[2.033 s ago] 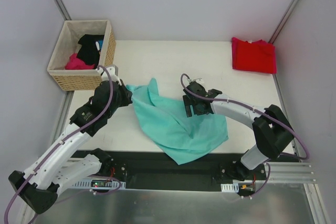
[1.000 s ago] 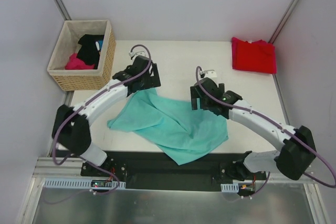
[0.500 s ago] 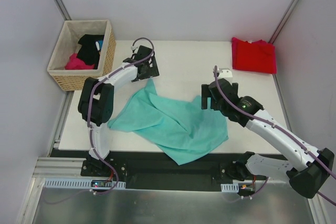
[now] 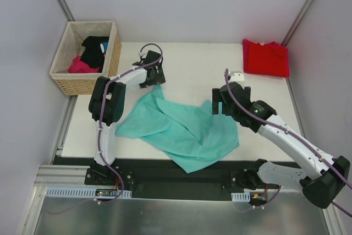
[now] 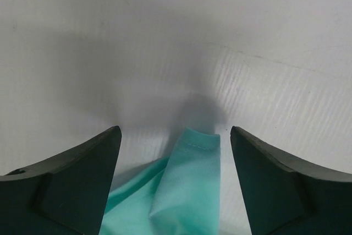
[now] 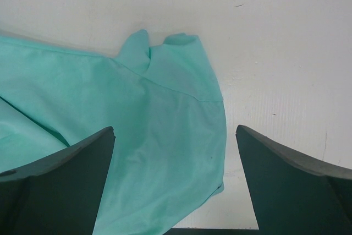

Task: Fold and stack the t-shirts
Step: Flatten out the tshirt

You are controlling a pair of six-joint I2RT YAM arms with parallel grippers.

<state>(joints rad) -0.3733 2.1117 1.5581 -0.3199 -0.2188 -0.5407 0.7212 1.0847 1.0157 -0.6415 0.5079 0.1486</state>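
1. The teal shirt (image 4: 181, 127) lies rumpled across the middle of the table (image 4: 192, 59), creased and doubled over itself. The red shirt (image 4: 266, 58) sits folded in the upper right corner of the overhead frame.
2. Your left gripper (image 4: 155, 81) hovers over the teal shirt's upper tip, jaws spread wide and holding nothing. In the left wrist view that tip sits low and centred between them.
3. Your right gripper (image 4: 223, 105) is just as wide open and empty, above the bunched right-hand edge of the cloth.
4. This looks like the flattening step, so line up before you drop.
5. Come straight down, close on the hem only, and try to catch a single layer.
6. Then draw the two grips apart evenly toward the left and right of the frame. An uneven pull would probably twist the creases tighter.
7. Keep the cloth clear of the red shirt, which looks like the stacking spot.
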